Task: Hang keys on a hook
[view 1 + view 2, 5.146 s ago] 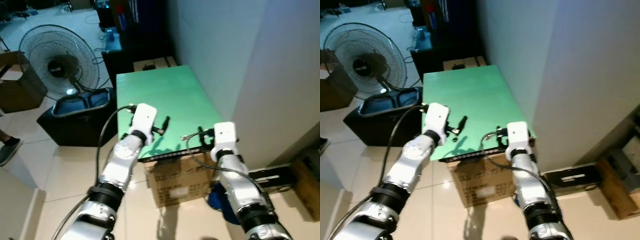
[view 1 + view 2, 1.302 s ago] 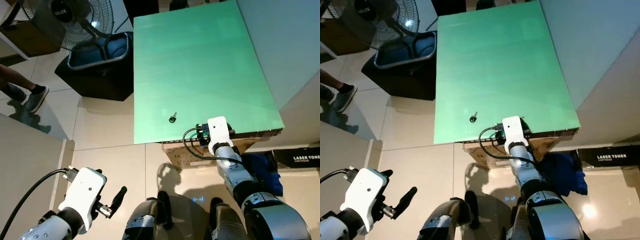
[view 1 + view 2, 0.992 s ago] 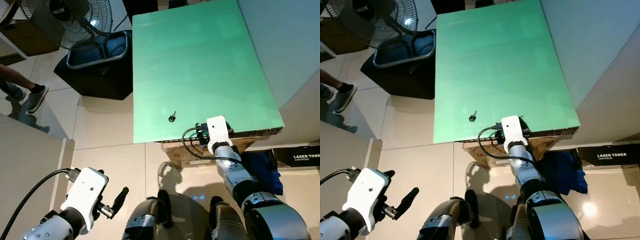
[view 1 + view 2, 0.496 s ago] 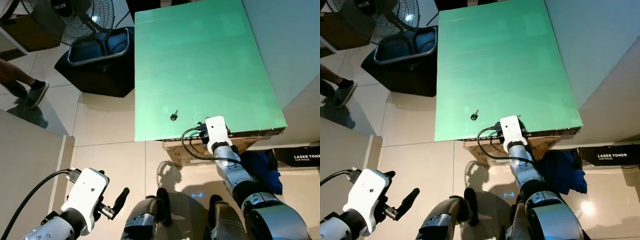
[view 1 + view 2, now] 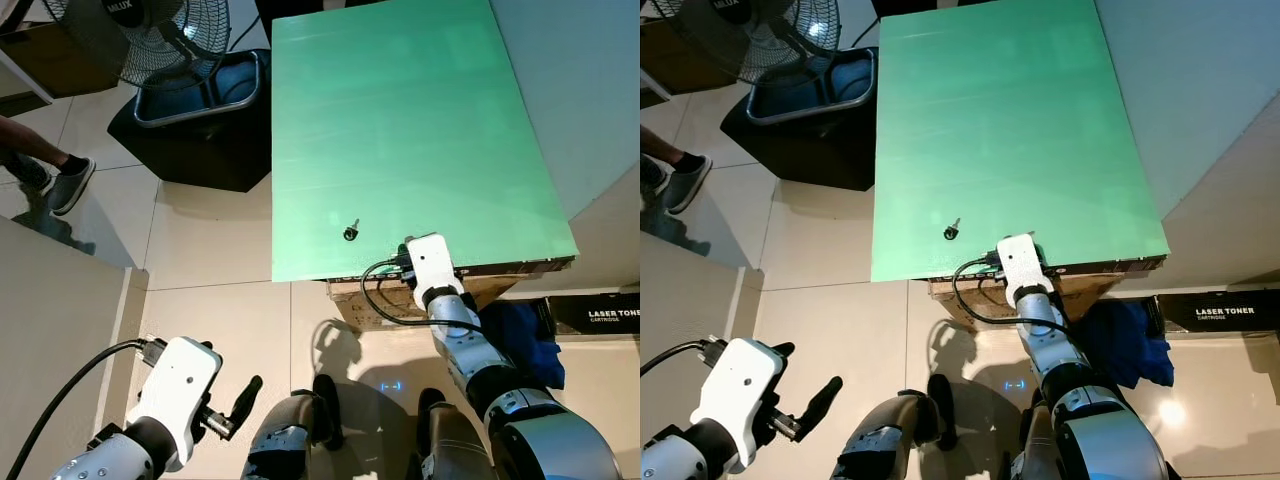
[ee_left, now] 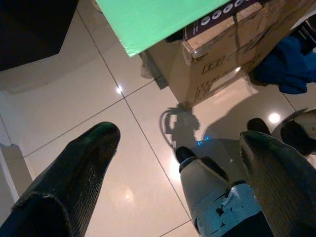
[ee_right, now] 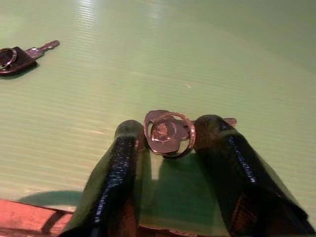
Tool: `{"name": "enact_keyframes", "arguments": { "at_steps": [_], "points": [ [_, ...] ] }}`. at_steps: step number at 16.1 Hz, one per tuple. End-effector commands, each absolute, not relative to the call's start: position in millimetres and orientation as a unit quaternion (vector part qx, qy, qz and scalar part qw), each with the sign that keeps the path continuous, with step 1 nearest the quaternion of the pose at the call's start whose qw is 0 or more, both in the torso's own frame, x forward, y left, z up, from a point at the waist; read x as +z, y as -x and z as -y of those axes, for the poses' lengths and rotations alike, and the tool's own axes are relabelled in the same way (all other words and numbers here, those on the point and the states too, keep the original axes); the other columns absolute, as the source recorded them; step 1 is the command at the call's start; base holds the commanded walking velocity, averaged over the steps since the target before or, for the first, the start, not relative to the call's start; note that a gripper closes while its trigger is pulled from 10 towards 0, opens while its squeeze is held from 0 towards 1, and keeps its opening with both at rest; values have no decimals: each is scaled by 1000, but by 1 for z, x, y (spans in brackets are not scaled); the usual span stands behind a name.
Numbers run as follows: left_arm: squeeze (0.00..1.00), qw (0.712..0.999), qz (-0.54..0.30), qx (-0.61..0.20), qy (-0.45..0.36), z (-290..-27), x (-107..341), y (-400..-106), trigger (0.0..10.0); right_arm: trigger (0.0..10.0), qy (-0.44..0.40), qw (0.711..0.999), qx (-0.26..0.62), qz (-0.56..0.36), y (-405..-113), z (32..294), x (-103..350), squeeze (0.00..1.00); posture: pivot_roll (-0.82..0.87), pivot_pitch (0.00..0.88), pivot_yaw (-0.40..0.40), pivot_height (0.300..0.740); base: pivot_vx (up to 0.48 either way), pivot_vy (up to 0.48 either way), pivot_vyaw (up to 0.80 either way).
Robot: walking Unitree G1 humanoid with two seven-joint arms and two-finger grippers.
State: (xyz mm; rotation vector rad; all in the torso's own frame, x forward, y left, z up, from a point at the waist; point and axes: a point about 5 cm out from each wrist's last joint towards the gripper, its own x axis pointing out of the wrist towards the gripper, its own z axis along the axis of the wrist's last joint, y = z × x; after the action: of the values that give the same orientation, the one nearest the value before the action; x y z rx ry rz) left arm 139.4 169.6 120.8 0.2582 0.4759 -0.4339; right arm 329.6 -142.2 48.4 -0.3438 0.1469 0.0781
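Note:
A key on a ring [image 7: 168, 131] lies on the green board [image 5: 400, 130] near its front edge. My right gripper [image 7: 168, 140] rests at that edge with a black finger [image 7: 123, 163] touching the ring on each side, shut on it. A second key with a black head [image 5: 350, 232] lies on the board a little to the left, apart from the gripper; it is the black key [image 7: 19, 53] in the right wrist view. My left gripper [image 5: 240, 398] hangs low at my left side over the floor, open and holding nothing.
The board lies on a cardboard box [image 6: 232, 54] against the wall [image 5: 590, 90]. A fan [image 5: 160, 30] and a dark tub [image 5: 200, 110] stand at the far left. A person's foot [image 5: 62, 182] is on the tiles. A blue cloth [image 5: 525, 340] lies by the box.
Since five seconds ago the left arm has dropped from the board to my side and the view has tilted down. In the last second the person's foot shifted; my grippers stayed put.

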Motion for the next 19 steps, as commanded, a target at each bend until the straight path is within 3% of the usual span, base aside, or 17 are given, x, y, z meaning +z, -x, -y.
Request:
{"name": "enact_keyframes", "arguments": {
  "at_steps": [1, 13, 14, 15, 19],
  "points": [
    [0, 939, -243, -210, -127, -171, 120, -135, 10000, 0, 183, 971, 5, -155, -307, 163, 16, 0, 110, 375, 226, 740, 0, 0, 0],
    [0, 938, -236, -218, -127, -170, 118, -138, 10000, 0, 200, 975, -20, -94, -315, 164, 33, 0, 99, 369, 232, 740, 0, 0, 0],
    [0, 939, -236, -217, -128, -170, 119, -139, 10000, 0, 200, 975, -22, -95, -316, 165, 33, 59, 100, 371, 233, 740, 0, 0, 0],
    [0, 938, -236, -217, -129, -171, 119, -139, 10000, 0, 199, 975, -23, -95, -316, 165, 33, 247, 100, 369, 235, 740, 0, 0, 0],
    [0, 938, -236, -217, -131, -171, 116, -141, 10000, 0, 195, 976, -30, -94, -318, 167, 35, 200, 95, 361, 232, 740, 0, 0, 0]
  ]
}}
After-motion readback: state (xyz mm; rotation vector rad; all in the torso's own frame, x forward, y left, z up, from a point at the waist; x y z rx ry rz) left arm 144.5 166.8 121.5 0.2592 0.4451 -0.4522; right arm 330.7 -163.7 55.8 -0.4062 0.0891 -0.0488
